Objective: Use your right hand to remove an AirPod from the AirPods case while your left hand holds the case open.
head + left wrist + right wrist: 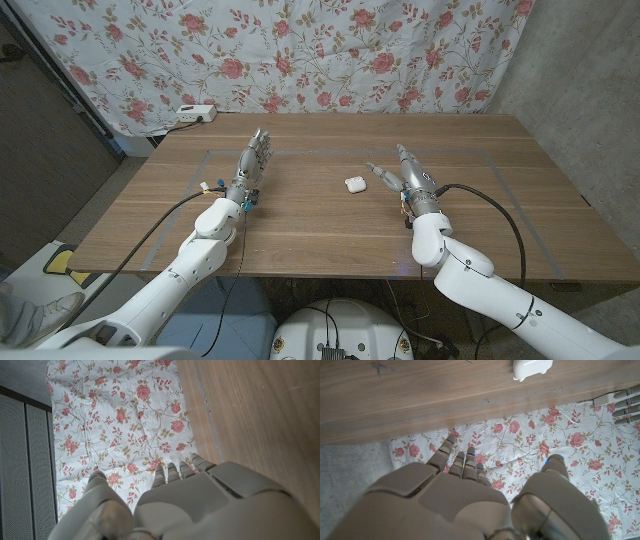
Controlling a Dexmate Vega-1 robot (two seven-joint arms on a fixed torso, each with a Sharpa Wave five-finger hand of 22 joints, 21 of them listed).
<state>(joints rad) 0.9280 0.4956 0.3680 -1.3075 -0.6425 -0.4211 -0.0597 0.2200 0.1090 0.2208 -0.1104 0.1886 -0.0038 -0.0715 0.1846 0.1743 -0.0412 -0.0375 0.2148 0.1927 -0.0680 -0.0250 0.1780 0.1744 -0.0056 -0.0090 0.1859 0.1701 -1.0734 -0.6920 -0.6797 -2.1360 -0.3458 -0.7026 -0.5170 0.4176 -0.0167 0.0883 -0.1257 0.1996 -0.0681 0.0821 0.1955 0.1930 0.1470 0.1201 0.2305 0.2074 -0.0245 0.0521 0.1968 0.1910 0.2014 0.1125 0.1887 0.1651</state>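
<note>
The AirPods case (354,184) sits on the wooden counter (320,235), lid down as far as can be made out; it is too small in the head view to tell a seam or hinge. In the right wrist view the case (532,368) is cut off by the picture's edge, so only part of its white shell shows.

The right hand (410,178) is just beside the case, on its right, not touching it, fingers extended and apart, holding nothing. Its own wrist view shows the palm side of the hand (465,495) with fingertips (451,441) reaching out, the back hidden.

The left hand (251,163) is well apart from the case, on its left, fingers straight and empty. In the left wrist view the hand (175,505) hides most of what lies below it.

Beyond the case, at the counter's far left corner, a white power strip (195,114) lies against the floral cloth (300,55); its details are hard to make out.
</note>
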